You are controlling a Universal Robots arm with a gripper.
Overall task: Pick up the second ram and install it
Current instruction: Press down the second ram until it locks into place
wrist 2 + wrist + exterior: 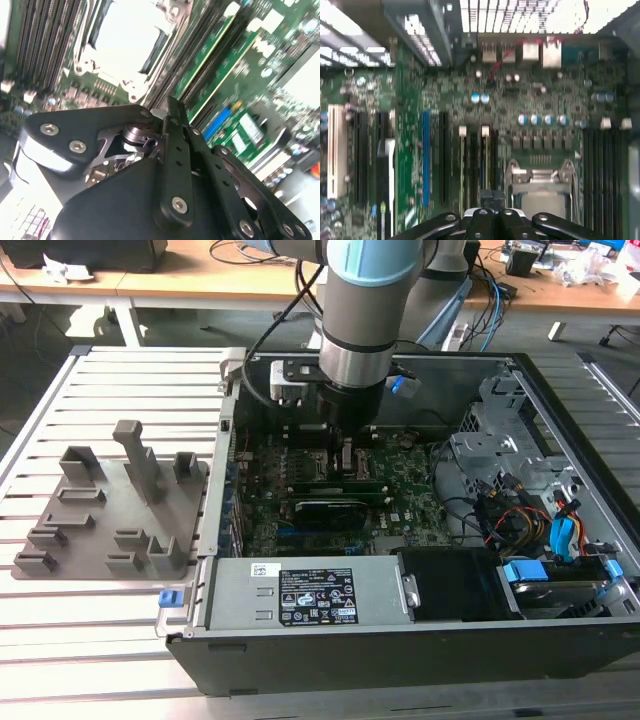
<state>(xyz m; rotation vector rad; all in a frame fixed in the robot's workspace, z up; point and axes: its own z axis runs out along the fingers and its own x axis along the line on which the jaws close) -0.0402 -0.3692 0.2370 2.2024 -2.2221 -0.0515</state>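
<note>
Mainly, the risk is in the seating. The gripper [345, 453] hangs low inside the case [560, 420], over the memory slots [473, 165] beside the CPU socket [540, 185]. If it pushes down while it is not centred on the stick, one end may go in and the other stay up, and the white clips [462, 131] would not lock. A slanted push could also bend the motherboard [400, 510] or scrape the next slot. The space is narrow, so the arm's body could touch the cables [500, 510] on the exterior view's right.

In both wrist views the fingertips [492, 199] look drawn together, with no gap that I can see. I see nothing clamped between them. They are just above the slots; if they touch anything, I cannot tell.

The second ram [220, 82] seems to stand in its slot, next to another stick, right below the claw. The grey tray [110, 510] on the exterior view's left has no stick in it.
</note>
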